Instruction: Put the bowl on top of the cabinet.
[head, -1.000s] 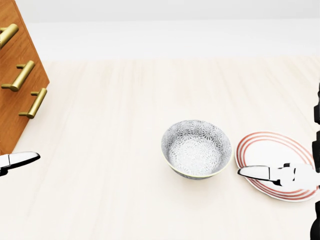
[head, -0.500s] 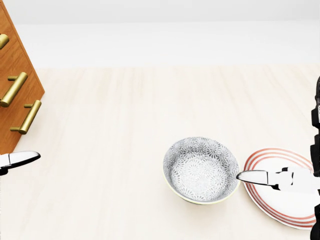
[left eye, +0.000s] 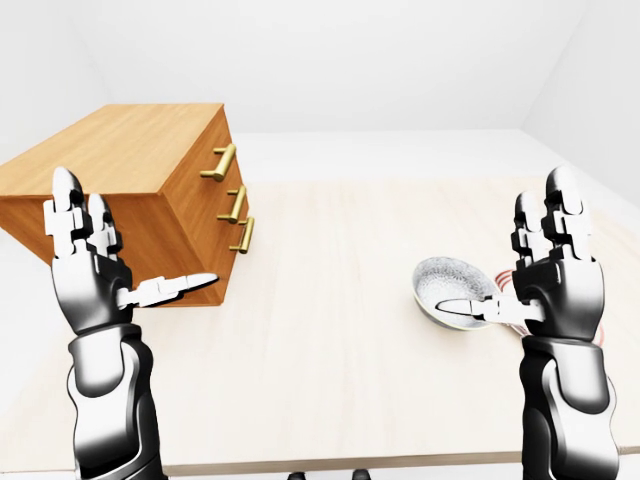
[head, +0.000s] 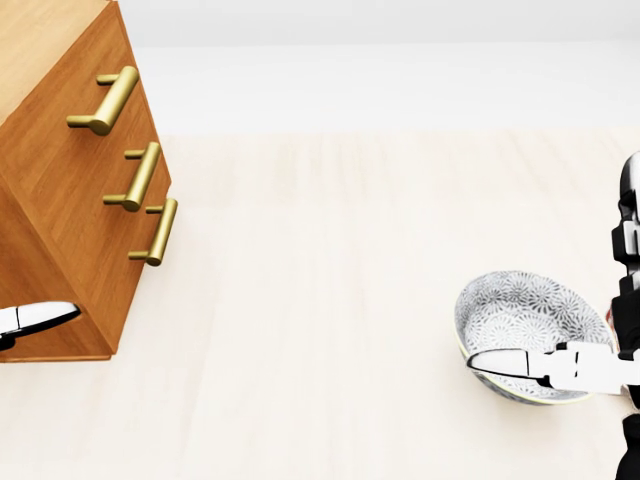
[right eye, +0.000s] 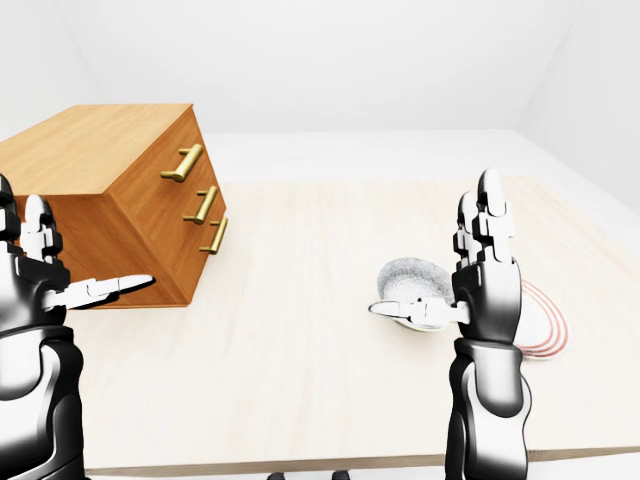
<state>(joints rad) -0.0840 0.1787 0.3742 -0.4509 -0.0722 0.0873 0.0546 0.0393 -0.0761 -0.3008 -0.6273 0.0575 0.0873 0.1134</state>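
In the left-eye view, the left hand (left eye: 90, 288) and the right hand (left eye: 565, 290) are both raised with the palms turned inward. The fingers stand up and spread, the thumbs point toward each other, and neither hand holds anything. The bowl (left eye: 448, 278), grey with a fine pattern, sits upright on the pale surface (left eye: 340, 340) at the right, just beside the right hand's thumb. The wooden cabinet (left eye: 130, 165) stands at the left of the surface, well apart from the bowl, and I see nothing lying on its flat top

In the head view, the bowl is low at the right, and the white thumb of the right hand lies across its lower rim in the picture. I cannot tell if the thumb touches the rim or only hangs over it. Three brass handles (head: 105, 100) show on the face of the cabinet at the left, and the tip of the left thumb comes in near its lower corner

In the right-eye view, a plate (right eye: 552, 328) with red rings lies just beside the bowl, partly hidden by the right arm

I judge that the task is at the approach step, because the bowl is not yet grasped. The next move calls for lowering the right hand and closing its fingers over the rim. After that come the lift and the carry toward the left, high enough to pass the edge of the cabinet top
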